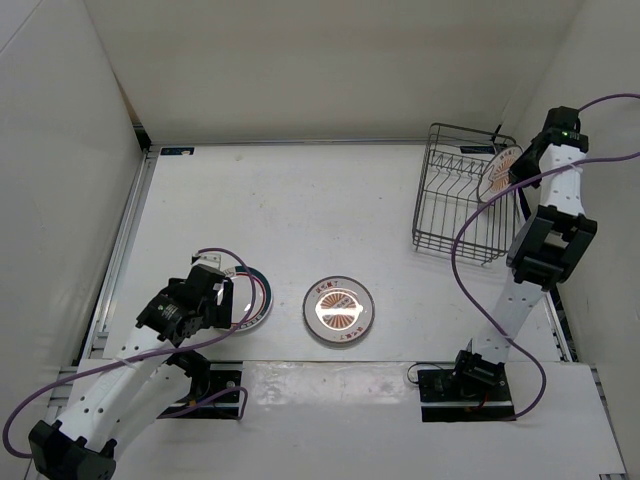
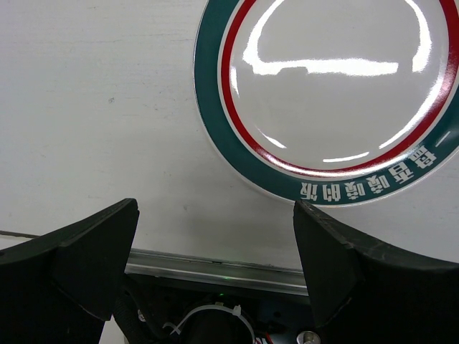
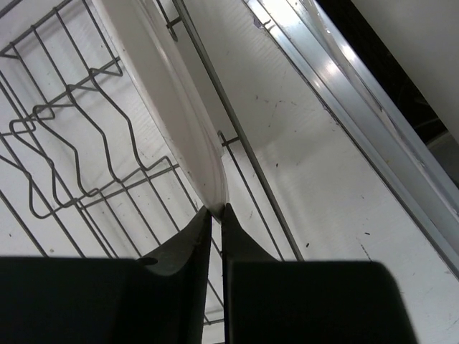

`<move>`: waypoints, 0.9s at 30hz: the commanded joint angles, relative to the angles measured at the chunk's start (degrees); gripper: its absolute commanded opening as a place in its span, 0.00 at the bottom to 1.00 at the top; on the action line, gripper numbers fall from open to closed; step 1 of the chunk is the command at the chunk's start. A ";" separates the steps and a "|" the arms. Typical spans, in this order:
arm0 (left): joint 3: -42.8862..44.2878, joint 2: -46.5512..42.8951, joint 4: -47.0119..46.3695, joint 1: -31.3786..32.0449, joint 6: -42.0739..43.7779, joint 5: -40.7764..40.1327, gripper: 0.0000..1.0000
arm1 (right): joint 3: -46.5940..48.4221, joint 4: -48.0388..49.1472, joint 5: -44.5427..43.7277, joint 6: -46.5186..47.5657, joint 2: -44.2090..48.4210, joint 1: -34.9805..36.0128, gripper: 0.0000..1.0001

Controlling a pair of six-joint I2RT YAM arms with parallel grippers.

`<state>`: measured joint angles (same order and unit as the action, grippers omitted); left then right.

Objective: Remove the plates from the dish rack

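Pinching sunburst plate rim in dish rack | right fingers clamped on it | lift straight up, clear of prongs | left fingers apart

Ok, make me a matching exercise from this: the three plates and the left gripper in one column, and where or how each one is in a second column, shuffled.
Column 1
1. ringed plate
2. middle sunburst plate
3. rack sunburst plate
4. left gripper

Column 2
A. on edge at the right end of the dish rack, pinched by the right gripper
B. open and empty, above the table
C. flat, at the table's middle front
D. flat, on the table's left side

Pairs: 1-D, 2-C, 3-A, 4-B
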<state>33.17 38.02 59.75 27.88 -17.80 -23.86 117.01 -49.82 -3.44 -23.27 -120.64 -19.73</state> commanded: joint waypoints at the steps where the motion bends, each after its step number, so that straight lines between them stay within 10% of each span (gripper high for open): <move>1: 0.76 -0.67 -0.51 0.07 0.14 -0.49 1.00 | 1.55 1.57 2.12 -0.90 -2.67 0.04 0.00; 27: 0.76 -1.02 -0.51 0.07 0.14 0.04 1.00 | -6.78 -1.78 0.72 6.83 19.21 2.15 0.05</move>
<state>33.17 37.82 59.75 27.88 -17.80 -23.81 112.95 -52.69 -0.16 -18.26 -103.46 -16.67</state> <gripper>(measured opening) 0.994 0.028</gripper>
